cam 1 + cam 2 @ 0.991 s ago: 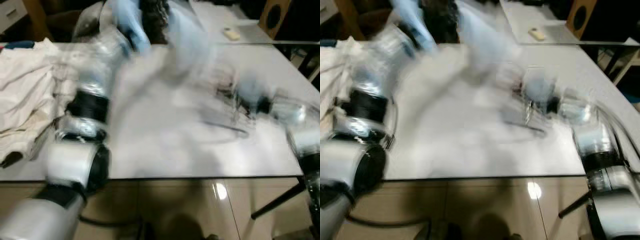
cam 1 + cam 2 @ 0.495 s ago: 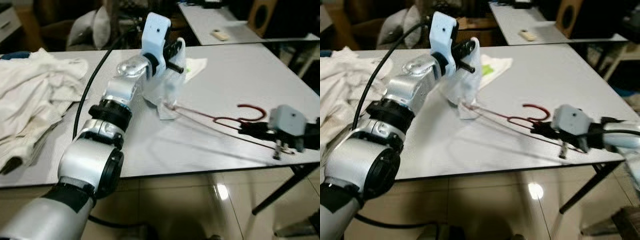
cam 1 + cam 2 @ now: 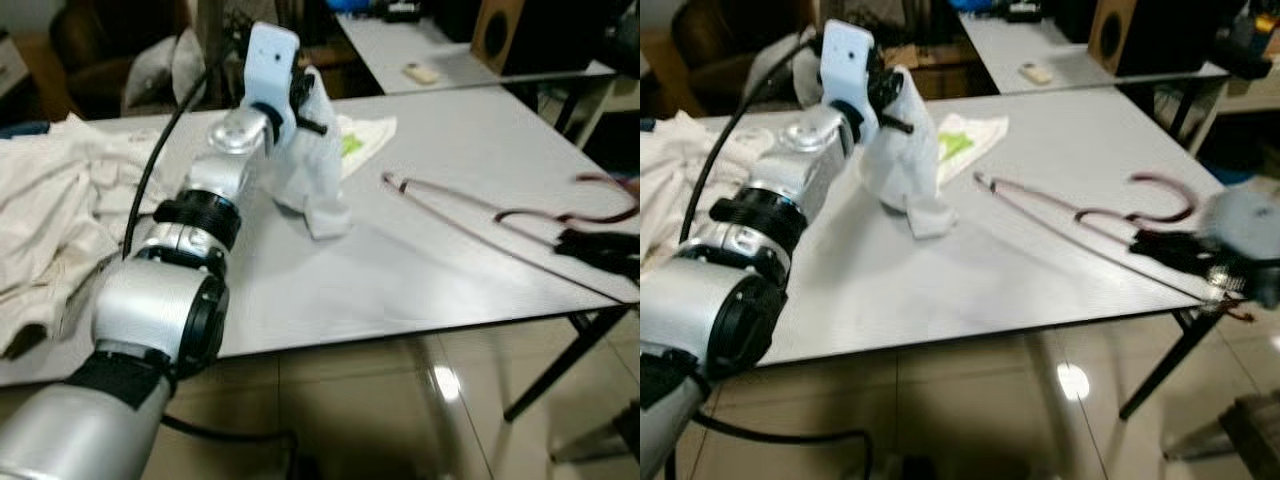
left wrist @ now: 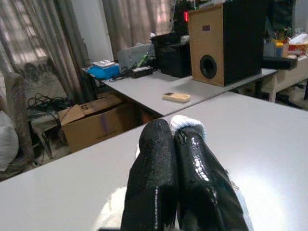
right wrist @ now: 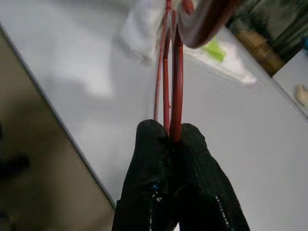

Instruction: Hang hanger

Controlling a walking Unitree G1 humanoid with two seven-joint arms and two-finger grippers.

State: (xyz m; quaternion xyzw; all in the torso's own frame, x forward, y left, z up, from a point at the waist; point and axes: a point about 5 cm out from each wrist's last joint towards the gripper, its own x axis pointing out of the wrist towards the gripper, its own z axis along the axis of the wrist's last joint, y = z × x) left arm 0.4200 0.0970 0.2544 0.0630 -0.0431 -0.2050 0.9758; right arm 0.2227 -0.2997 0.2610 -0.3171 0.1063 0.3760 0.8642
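Observation:
A dark red wire hanger lies low over the white table, hook toward the right edge. My right gripper is shut on the hanger near the hook. In the right wrist view the black fingers pinch the red wires. My left gripper is raised over the table's far side, shut on a white garment that hangs down to the tabletop. The hanger's far end sits apart from that garment. A bit of white cloth peeks past the left fingertips.
A heap of cream clothes covers the table's left end. A white cloth with green print lies behind the garment. A second table at the back carries a remote and a speaker. The near table edge drops to tiled floor.
The hanger has slid right, and its far end has come out of the white garment. The right gripper moved right with it. The left gripper still holds the garment up.

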